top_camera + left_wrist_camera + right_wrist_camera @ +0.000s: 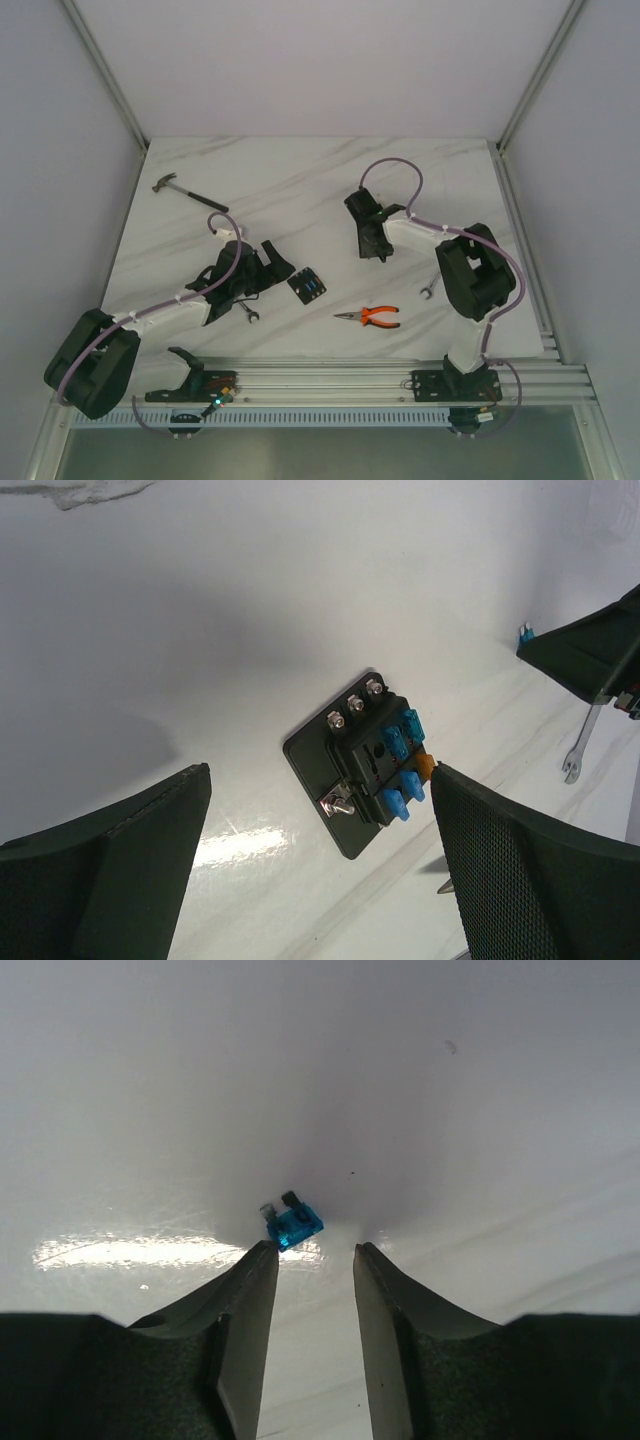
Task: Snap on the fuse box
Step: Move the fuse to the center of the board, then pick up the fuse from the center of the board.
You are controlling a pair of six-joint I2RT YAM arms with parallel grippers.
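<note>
- A white, marble-look table (300,180) is holding all the things.
- The small flat square black plastic fuse box (360,768) is lying on the table with its face pointing up. It is sitting between the two arms, closer to the left one.
- Little blue fuses are sitting in its slots. One orange fuse (425,766) is sticking out at its edge. A row of shiny silver screws (355,703) is running along one side.
- The left gripper (272,262) is hanging just beside the fuse box. Its jaws are spread very wide and it is holding nothing.
- In the left wrist view, the fuse box is showing between the two black fingers (110,870).
- The right gripper (313,1252) is reaching down to the table farther back, well apart from the fuse box. Its jaws are standing a little apart, with nothing between them.
- A tiny loose blue plastic fuse (292,1225) is lying on the table just past the right gripper's fingertips. I cannot tell if one tip is touching it.
- Pliers with orange handles (370,317) are lying near the fuse box, on the right arm's side.
- A small silver wrench (251,315) is lying by the left arm.
- Another small silver wrench (425,291) is lying by the right arm.
- A hammer with a dark handle (178,187) is lying far off at the back left.
</note>
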